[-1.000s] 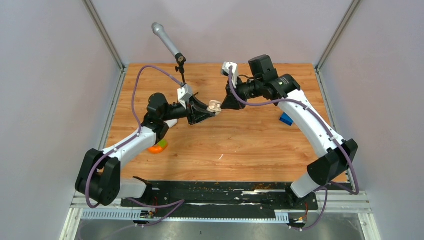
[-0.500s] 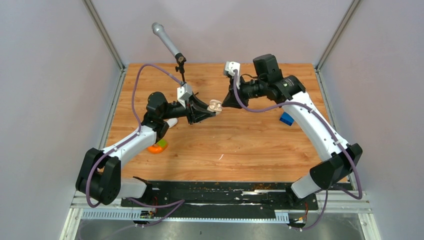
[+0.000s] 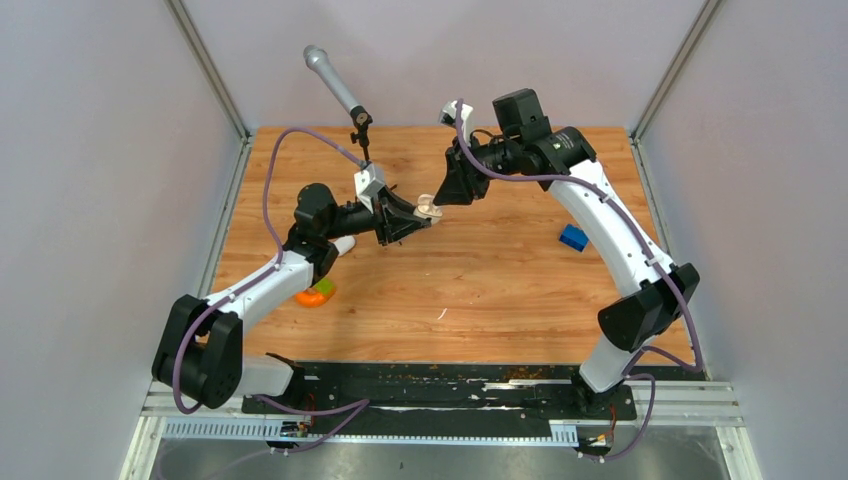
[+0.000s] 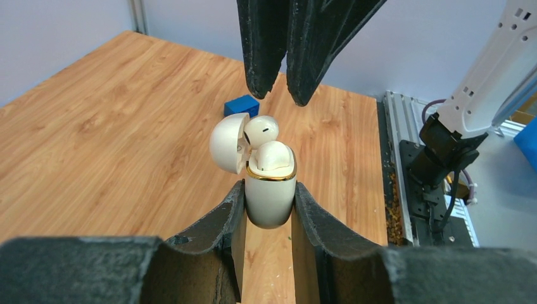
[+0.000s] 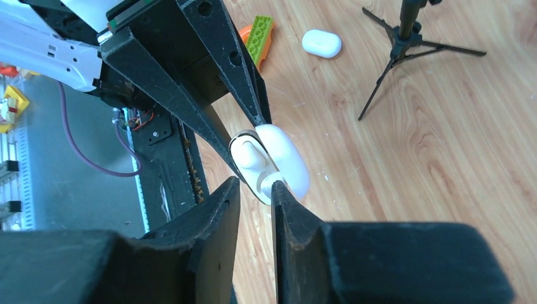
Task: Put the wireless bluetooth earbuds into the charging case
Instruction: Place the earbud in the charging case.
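Note:
My left gripper (image 3: 418, 217) is shut on the charging case (image 4: 270, 199), holding it upright above the table with its lid (image 4: 227, 144) hinged open to the left. Two white earbuds sit in the case's top, one in front (image 4: 272, 157) and one behind (image 4: 261, 130); both stand proud of the gold rim. My right gripper (image 3: 441, 198) hovers just above the case with its jaws a narrow gap apart and nothing between them. In the right wrist view its fingertips (image 5: 255, 190) are right beside the case (image 5: 285, 161) and an earbud (image 5: 250, 155).
A microphone on a black tripod (image 3: 360, 130) stands behind the left gripper. A white oval object (image 5: 322, 43) and an orange and green brick (image 3: 317, 293) lie by the left arm. A blue block (image 3: 573, 237) lies at the right. A thin white sliver (image 3: 441, 314) lies mid-table.
My right gripper has risen a little and turned slightly. The left gripper still holds the case.

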You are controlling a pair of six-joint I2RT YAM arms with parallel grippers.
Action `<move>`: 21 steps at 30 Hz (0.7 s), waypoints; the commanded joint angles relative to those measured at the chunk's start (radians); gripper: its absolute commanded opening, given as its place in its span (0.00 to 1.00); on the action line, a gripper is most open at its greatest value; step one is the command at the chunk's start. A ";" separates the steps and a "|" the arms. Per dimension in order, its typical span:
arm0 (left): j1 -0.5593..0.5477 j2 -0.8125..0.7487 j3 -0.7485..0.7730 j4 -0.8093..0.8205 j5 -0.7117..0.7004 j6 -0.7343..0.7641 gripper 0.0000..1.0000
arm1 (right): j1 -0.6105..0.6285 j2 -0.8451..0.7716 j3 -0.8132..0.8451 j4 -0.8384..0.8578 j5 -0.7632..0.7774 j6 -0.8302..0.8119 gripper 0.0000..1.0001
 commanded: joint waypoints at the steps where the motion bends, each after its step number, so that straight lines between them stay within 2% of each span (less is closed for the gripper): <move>1: 0.004 -0.002 0.031 0.012 -0.041 0.014 0.00 | 0.000 0.019 0.061 -0.048 0.037 0.111 0.29; 5: 0.004 -0.003 0.030 0.012 -0.057 0.008 0.00 | 0.000 0.030 0.061 -0.065 0.083 0.142 0.32; 21: 0.002 -0.012 0.026 0.008 -0.045 0.012 0.00 | 0.005 0.090 0.084 -0.039 0.108 0.202 0.29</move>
